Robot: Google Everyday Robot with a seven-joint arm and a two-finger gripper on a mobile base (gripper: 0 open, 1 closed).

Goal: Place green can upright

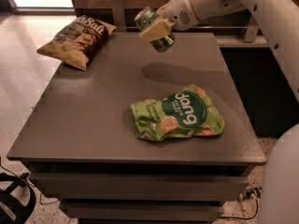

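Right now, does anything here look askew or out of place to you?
Yes: the green can hangs tilted in the gripper above the far part of the table, not upright. The brown chip bag overhangs the far-left corner. The green snack bag lies flat, merely crumpled.

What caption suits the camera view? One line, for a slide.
The gripper holds the green can tilted above the table, beyond the dang snack bag.

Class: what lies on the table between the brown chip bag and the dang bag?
Bare tabletop, in the camera view. The tool, gripping the green can, hangs above the far side.
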